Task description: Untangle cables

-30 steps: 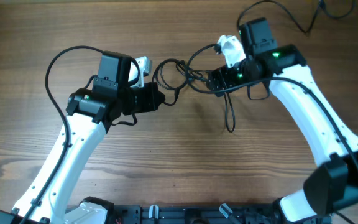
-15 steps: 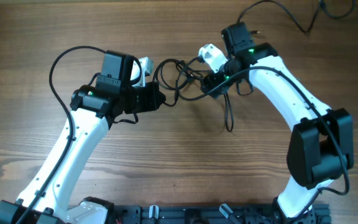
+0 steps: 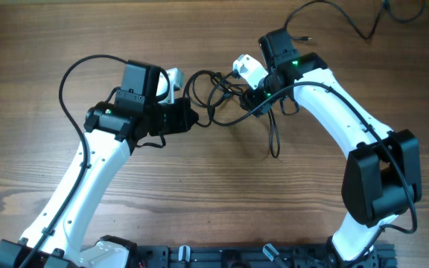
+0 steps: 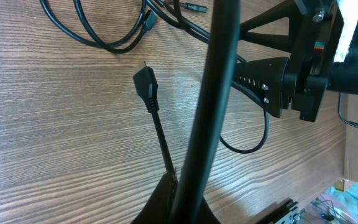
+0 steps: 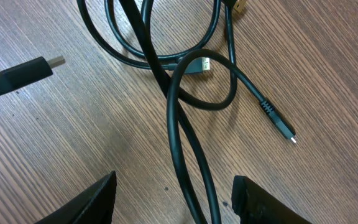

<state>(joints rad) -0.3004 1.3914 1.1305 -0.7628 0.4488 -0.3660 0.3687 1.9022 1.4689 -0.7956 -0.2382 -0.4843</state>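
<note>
The cables lie as a small tangle of thin black loops on the wooden table between my two grippers. One strand trails toward the front. My left gripper is shut on one cable just left of the tangle. In the left wrist view the jaws pinch that cable, and its plug end sticks out over the wood. My right gripper is at the tangle's right side. In the right wrist view its fingers are open, with two cable strands running between them and small plug ends beyond.
A black lead runs over the table's far right corner. The arm bases and a black rail line the front edge. My right arm shows in the left wrist view, close to the tangle.
My right arm has moved down and slightly left, bringing its open gripper over the tangle's right side. My left arm has barely moved and still holds its cable.
</note>
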